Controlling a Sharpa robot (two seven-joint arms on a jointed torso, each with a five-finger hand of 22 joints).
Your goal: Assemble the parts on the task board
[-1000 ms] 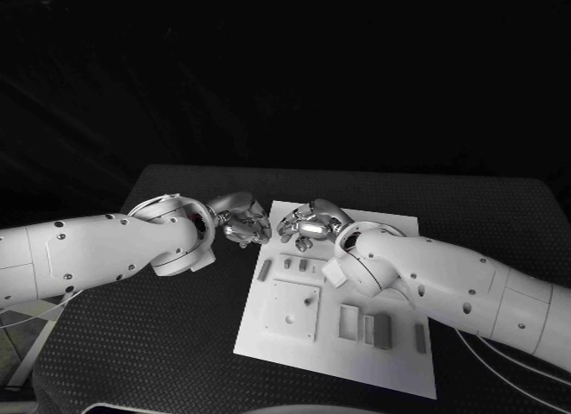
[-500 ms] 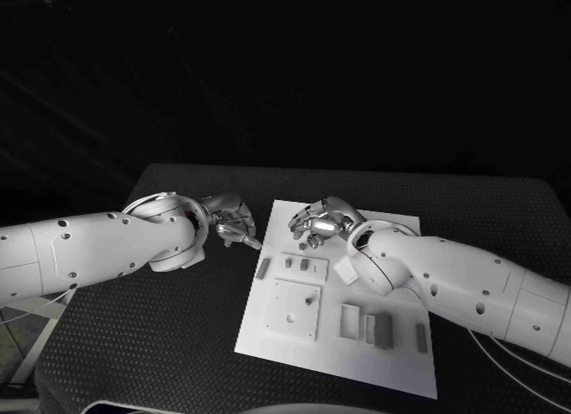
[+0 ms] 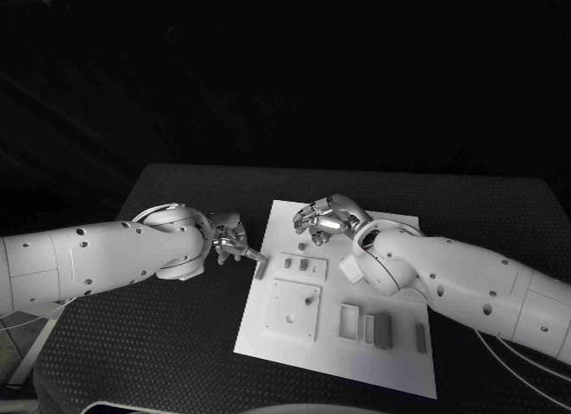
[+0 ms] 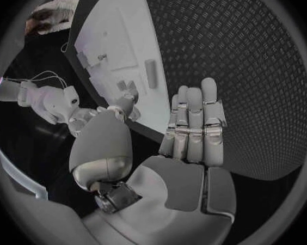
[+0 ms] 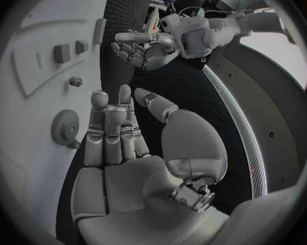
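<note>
The white task board (image 3: 348,349) lies in the middle of the black table. On it are a grey bar (image 3: 262,269) at its left edge, two small pieces (image 3: 294,263), a square plate (image 3: 291,309) and rectangular blocks (image 3: 378,329). My left hand (image 3: 232,241) hovers just off the board's left edge near the bar, fingers straight, holding nothing. My right hand (image 3: 325,216) is over the board's far edge, also holding nothing. In the right wrist view its fingers (image 5: 111,130) reach out beside a small gear (image 5: 63,128) on the board. The left wrist view shows the bar (image 4: 151,73) beyond the fingers (image 4: 194,120).
The black textured table (image 3: 149,345) surrounds the board, with free room on both sides and in front. Another narrow bar (image 3: 421,338) lies near the board's right edge. My right forearm (image 3: 472,285) crosses over the board's right side.
The two hands, close together over the board's far left corner a second ago, have drawn apart. The left hand moved down and left to the board's edge; the right hand shifted slightly right.
</note>
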